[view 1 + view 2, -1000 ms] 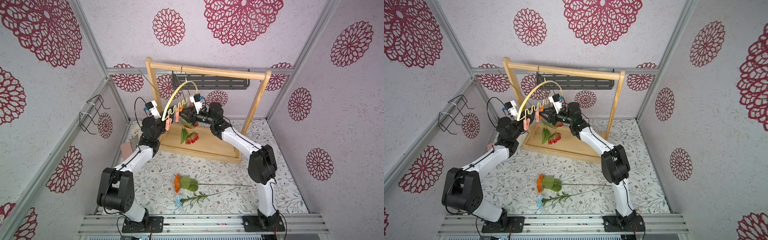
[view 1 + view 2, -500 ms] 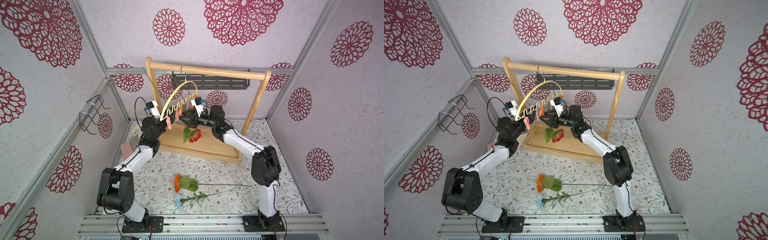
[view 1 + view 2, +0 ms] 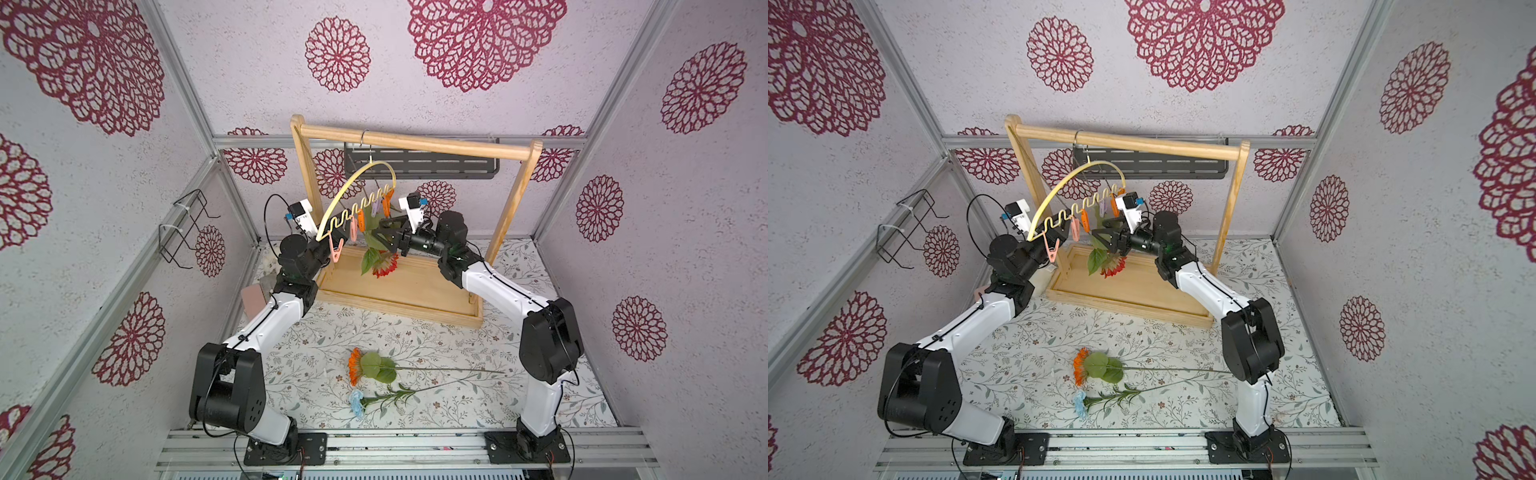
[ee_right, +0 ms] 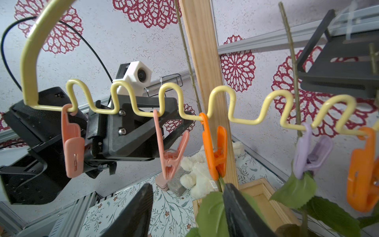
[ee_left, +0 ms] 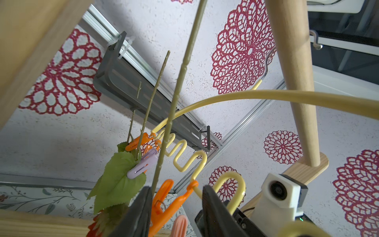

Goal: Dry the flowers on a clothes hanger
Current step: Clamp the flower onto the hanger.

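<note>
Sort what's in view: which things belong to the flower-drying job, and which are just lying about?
Job: clothes hanger, clothespins, hung red flower, orange flower, light blue flower.
Lying about: plush toy, pink block, wire basket, dark shelf.

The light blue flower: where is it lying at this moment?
In both top views the light blue flower lies on the floral table cover, between the orange flower and the aluminium rail at the front.

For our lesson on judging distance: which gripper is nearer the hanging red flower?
Right. The right gripper sits just above the red flower, by its stem; the left gripper is farther off, at the pink-pin end of the hanger.
</note>
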Controlling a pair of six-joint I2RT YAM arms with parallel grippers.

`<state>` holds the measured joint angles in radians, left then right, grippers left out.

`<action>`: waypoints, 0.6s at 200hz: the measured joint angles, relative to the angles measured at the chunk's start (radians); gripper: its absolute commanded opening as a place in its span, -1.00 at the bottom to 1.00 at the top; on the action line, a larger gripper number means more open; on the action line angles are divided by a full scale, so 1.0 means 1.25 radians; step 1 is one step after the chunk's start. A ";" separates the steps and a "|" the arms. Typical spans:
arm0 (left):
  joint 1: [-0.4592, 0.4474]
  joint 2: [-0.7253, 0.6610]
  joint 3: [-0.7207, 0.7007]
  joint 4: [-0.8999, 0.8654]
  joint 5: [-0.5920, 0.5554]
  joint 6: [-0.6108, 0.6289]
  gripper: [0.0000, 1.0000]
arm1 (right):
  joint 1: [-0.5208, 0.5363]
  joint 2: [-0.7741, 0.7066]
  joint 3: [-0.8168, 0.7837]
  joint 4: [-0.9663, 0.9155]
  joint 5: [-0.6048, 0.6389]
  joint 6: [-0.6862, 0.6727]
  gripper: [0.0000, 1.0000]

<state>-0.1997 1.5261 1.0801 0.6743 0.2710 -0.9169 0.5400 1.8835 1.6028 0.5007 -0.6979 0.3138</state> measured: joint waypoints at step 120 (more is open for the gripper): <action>0.050 -0.183 -0.104 -0.139 -0.012 0.091 0.48 | -0.019 -0.291 -0.396 -0.051 -0.085 -0.354 0.23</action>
<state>-0.1375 1.2976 0.9501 0.4999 0.2562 -0.8036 0.5163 1.5192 1.1072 0.4374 -0.8043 -0.1284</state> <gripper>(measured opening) 0.724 0.614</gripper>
